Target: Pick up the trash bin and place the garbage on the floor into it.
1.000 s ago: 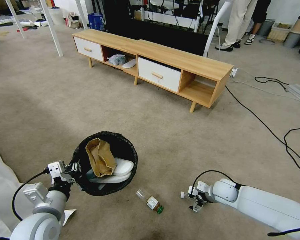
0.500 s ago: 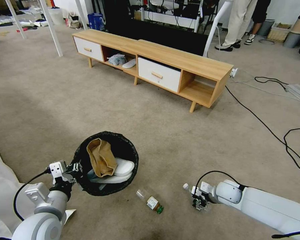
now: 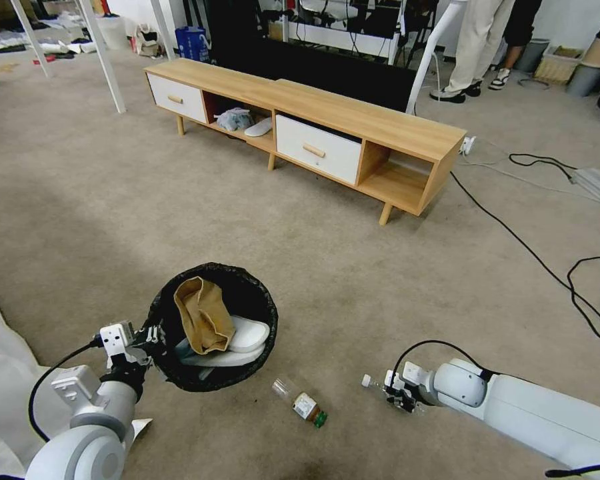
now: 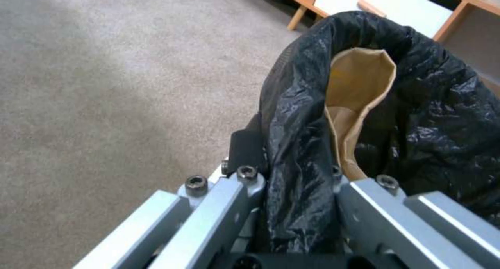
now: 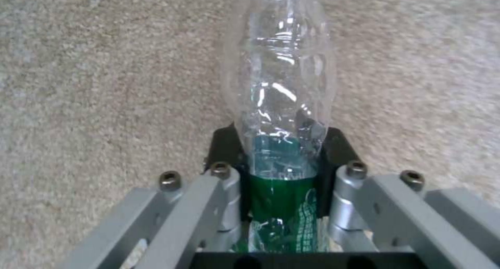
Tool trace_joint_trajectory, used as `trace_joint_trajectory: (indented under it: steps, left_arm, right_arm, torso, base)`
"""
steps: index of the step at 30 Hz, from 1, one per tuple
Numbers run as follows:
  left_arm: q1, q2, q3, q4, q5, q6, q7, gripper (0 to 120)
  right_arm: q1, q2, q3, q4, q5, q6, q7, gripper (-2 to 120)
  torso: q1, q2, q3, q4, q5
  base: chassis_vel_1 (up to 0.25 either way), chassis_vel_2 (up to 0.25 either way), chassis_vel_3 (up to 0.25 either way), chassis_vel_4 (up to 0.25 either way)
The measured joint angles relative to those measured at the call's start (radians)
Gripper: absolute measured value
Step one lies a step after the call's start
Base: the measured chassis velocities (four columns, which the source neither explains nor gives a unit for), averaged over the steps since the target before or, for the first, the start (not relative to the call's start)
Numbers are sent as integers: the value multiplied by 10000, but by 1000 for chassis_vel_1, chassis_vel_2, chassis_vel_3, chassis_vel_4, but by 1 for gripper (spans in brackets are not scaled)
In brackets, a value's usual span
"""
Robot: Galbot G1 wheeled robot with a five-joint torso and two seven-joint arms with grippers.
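Right claw pinches clear bottle; green label close-up.

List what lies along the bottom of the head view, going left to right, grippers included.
Left gripper clamped on the rim of the trash bin → bottle with a brown label lying on the floor → right gripper holding a clear bottle.

lab staged as living room | TV bench on carpet | floor cables, equipment racks
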Motion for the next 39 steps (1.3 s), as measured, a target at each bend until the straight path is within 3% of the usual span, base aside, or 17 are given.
trace_joint_trajectory:
  steps: [7, 12, 19, 28, 31, 37, 39]
  left_arm:
    - [-2, 241, 25, -29, -151, 81, -25, 0]
    - [58, 516, 2, -19, -518, 297, -78, 0]
    - [204, 809, -20, -132, -1115, 649, -252, 0]
    - [312, 1330, -28, -208, -2096, 1170, -566, 0]
    - [291, 1441, 48, -283, -2516, 1374, -704, 0]
    - [152, 1538, 276, -271, -3031, 1613, -852, 0]
    - [27, 1582, 441, -212, -3389, 1745, -965, 0]
  right_arm:
    - [-420, -846, 1257, 1227, -166, -165, 191, 17]
    - [-678, -1855, 2775, 2987, -135, -232, 421, 17]
    - [-452, -2061, 3563, 4142, 262, -53, 1173, 17]
    - [24, -1520, 4494, 4887, 716, 87, 2103, 17]
    - [611, -880, 4522, 5092, 1148, 438, 2642, 17]
    - [1153, -343, 4514, 5335, 1731, 536, 3018, 17]
    - [1893, 223, 4388, 5724, 2450, 530, 3391, 17]
  torso:
    - [0, 0, 0, -1, -3]
    - [0, 1, -1, -3, -4]
    - [0, 0, -1, 0, -4]
    - [0, 0, -1, -1, -4]
    - [0, 0, -1, 1, -1]
    - [0, 0, 0, 0, -2]
    - [0, 0, 0, -1, -5]
  base:
    - [0, 0, 0, 0]
    - [0, 0, 0, 0]
    - [0, 0, 0, 0]
    - [0, 0, 0, 0]
    - [0, 0, 0, 0]
    - [0, 0, 0, 0]
    - [0, 0, 0, 0]
